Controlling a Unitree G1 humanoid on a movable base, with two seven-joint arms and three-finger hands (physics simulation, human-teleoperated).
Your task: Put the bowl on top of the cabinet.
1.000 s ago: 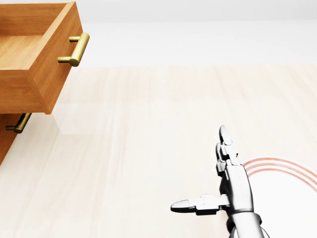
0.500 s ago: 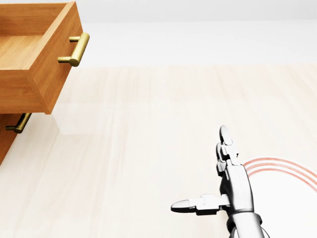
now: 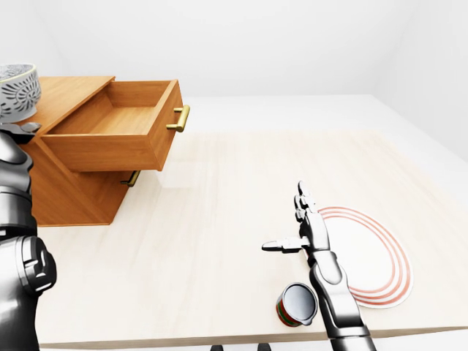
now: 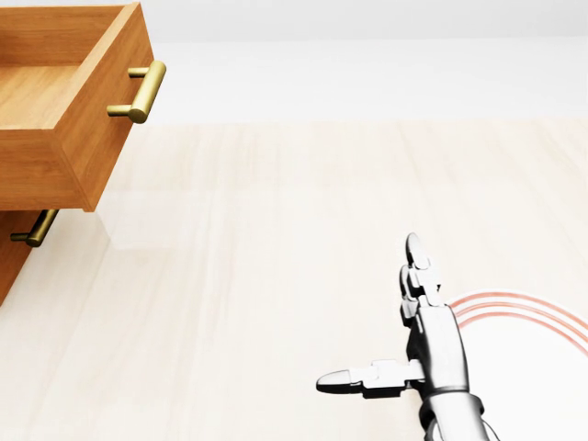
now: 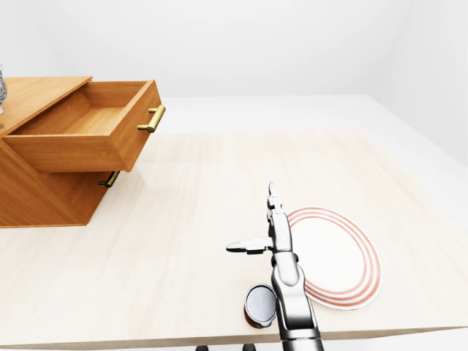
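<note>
Sitting at the very left edge of the left-eye view, the bowl (image 3: 16,91), white with a patterned wall, is over the left end of the cabinet's top. The picture's edge cuts it, so whether it rests on the wood or is held just above it cannot be told. The left hand (image 3: 20,129) shows just below the bowl, at the top of the dark left arm (image 3: 18,219). Whether its fingers are clenched or released cannot be told.

The cabinet (image 3: 73,194) stands at the left edge of the worktop (image 3: 219,212), near its upper-left corner in this view. Its upper drawer (image 3: 117,139) stands far out to the right and overhangs the worktop, with a brass handle (image 3: 179,118) on its face. A second handle (image 3: 132,178) shows lower on the cabinet, under the drawer.

From the drawer's face a broad stretch of worktop runs to the right edge and down to the bottom edge. The right hand (image 3: 311,235) hovers over that stretch toward the bottom-right corner. Its fingers (image 3: 300,205) are released and straight, the thumb points left, and it holds nothing.

Just to its right lies a white plate (image 3: 373,256) with red rings, close to the worktop's right and bottom edges. A can (image 3: 296,304) stands upright at the bottom edge, just beside the right forearm.
</note>
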